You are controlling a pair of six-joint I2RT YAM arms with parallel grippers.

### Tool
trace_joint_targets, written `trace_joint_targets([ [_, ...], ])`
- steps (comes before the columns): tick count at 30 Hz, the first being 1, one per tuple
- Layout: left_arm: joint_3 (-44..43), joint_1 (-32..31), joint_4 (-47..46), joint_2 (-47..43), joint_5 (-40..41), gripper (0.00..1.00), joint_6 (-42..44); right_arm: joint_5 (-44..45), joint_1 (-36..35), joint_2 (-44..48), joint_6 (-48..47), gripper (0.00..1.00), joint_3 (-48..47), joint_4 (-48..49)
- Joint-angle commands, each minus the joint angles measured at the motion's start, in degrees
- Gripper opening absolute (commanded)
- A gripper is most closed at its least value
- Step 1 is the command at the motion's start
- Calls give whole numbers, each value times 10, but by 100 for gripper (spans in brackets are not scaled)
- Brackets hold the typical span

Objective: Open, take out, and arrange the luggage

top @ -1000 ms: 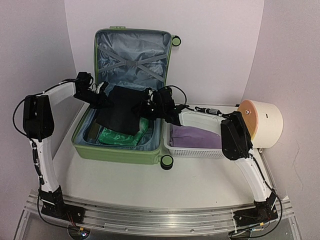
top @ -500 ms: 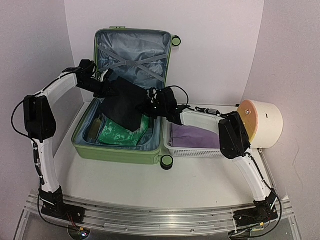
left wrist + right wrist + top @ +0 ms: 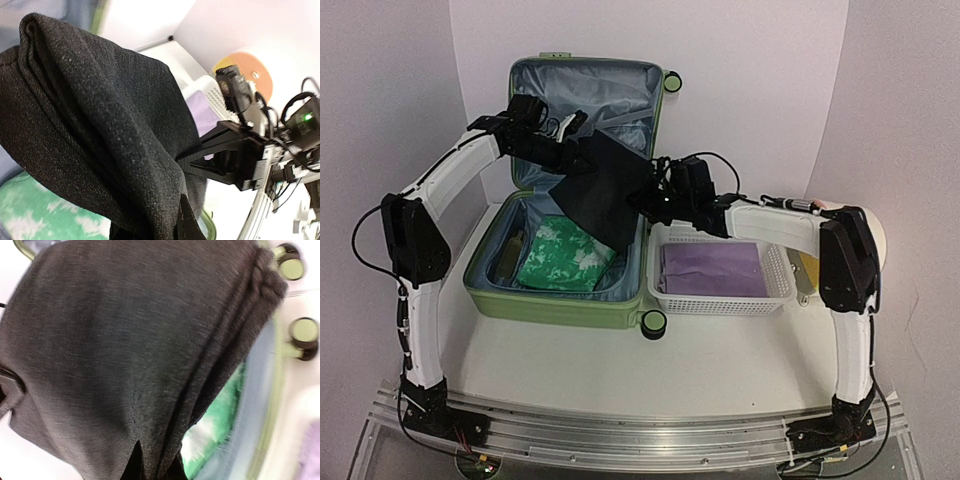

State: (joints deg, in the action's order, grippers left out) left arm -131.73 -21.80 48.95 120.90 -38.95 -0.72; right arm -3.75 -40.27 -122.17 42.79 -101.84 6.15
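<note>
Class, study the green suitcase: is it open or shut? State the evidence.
Open. The luggage has its lid upright at the back, grey-blue lining exposed, and a green patterned cloth lies in the lower half.

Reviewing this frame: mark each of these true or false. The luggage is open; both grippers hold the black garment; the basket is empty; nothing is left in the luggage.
1. The luggage lies open with its lid standing up at the back. True.
2. The left gripper and the right gripper are both shut on the black garment, which hangs between them above the luggage. True.
3. The white mesh basket is empty. False: a purple cloth lies in it.
4. Nothing is left in the luggage. False: a green patterned item lies in its lower half.
</note>
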Motion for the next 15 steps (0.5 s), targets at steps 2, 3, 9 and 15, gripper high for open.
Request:
trace_joint_targets([
  [2,-62,-78,-99,44,-6,0,27,60,-16,165,-15,0,110,13],
  [3,-71,-91,-109,55,-5,0,31,77,-16,189,-10,0,131,5],
  [9,-114,-168,-186,130,48,0,85,157,-20,295,79,0,284,-20],
  [15,-123,-226,-285,196,122,0,129,222,-37,374,165,0,394,-20],
])
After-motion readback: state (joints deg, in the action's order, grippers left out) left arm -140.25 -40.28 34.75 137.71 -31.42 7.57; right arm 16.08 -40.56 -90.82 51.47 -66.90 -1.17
